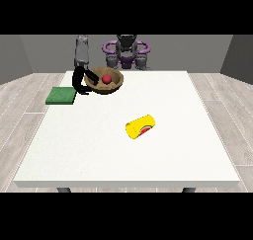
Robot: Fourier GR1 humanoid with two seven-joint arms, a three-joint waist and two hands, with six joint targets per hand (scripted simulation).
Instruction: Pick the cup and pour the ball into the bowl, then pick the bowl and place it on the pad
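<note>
The hand at the view's left [80,82] gripped the rim of the brown bowl [112,86], its fingers curled round it. A red ball [106,79] lay inside. The green pad [61,95] lay just beside the hand. The yellow cup [141,126] lay on its side on the table [99,150], well apart.

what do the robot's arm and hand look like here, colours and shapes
Only one arm shows clearly, at the view's left: a light grey, boxy forearm ending in a glossy black hand with slim black fingers. The body behind it is dark grey with purple rings at the shoulders. No cables or markings are visible.
</note>
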